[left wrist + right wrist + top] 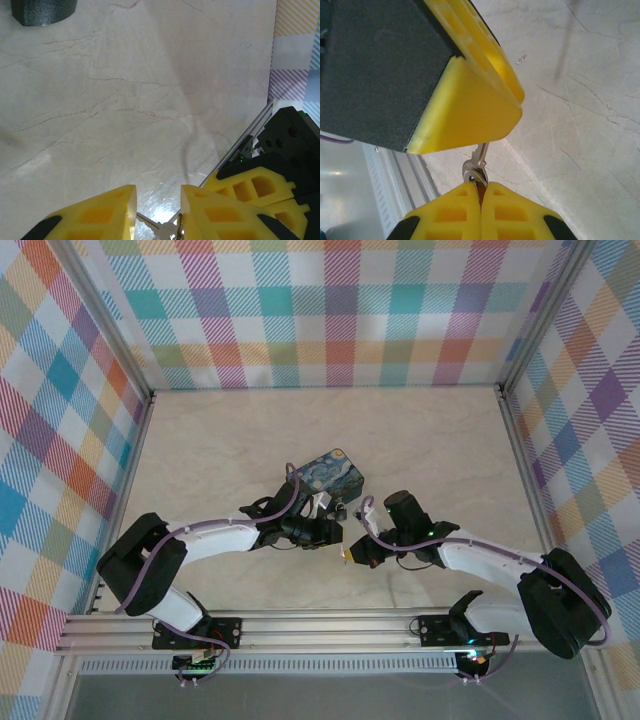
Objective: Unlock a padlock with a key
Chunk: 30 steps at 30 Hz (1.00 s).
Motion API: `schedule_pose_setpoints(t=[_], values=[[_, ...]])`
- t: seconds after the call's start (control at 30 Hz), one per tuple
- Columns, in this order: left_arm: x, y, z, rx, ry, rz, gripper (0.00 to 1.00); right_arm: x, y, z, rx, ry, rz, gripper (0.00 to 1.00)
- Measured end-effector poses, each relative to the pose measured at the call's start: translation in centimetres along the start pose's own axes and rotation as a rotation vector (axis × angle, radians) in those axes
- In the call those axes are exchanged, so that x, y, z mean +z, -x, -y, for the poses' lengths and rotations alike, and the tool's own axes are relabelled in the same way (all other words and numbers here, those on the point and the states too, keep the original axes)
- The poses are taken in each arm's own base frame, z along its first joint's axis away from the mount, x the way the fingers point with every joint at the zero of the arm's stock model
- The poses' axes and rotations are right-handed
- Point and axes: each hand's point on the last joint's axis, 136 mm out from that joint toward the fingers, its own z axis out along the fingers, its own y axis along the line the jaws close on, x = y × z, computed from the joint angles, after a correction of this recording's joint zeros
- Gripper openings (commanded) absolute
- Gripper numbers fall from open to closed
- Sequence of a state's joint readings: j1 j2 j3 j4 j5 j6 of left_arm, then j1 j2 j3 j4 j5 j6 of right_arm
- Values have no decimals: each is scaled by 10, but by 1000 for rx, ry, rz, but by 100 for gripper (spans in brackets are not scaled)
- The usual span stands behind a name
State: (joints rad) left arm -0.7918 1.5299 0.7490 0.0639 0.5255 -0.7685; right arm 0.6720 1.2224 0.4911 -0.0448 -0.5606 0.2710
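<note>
The key (479, 159), small and silvery, sticks up from my right gripper (481, 186), which is shut on its bow and ring. Its blade tip runs behind a yellow finger (470, 115) of the left gripper. In the left wrist view the key (159, 227) lies across the gap of my left gripper (158, 192), whose jaws stand apart on either side of the blade. From above, the left gripper (338, 536) and the right gripper (350, 553) meet tip to tip at mid-table. The padlock is in front of the tin.
A blue-and-yellow painted tin (333, 473) lies just behind the left gripper. The aluminium rail (320, 630) runs along the near edge. Plaid walls (330, 310) close three sides. A dark rounded object (42, 10) sits at the left wrist view's top left.
</note>
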Motion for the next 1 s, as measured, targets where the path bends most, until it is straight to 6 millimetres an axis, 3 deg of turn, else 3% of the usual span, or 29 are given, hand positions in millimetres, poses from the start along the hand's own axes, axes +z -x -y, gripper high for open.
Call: schedule_pose_setpoints(t=[0.3, 0.5, 0.57, 0.63, 0.73, 0.83, 1.0], values=[[1, 0, 5, 11, -20, 0, 17, 4, 1, 5, 14, -5, -9, 0], [1, 0, 5, 12, -22, 0, 2, 4, 2, 7, 18, -8, -7, 0], [1, 0, 5, 11, -20, 0, 0, 4, 2, 7, 19, -9, -7, 14], [1, 1, 4, 14, -16, 4, 0, 4, 2, 9, 20, -11, -6, 39], [1, 1, 0, 23, 3, 9, 0, 2, 2, 11, 17, -22, -12, 61], [1, 1, -3, 40, 20, 10, 0, -3, 1, 14, 18, -42, -10, 68], [-1, 6, 4, 79, 21, 17, 0, -18, 17, 3, -34, -36, 68, 65]])
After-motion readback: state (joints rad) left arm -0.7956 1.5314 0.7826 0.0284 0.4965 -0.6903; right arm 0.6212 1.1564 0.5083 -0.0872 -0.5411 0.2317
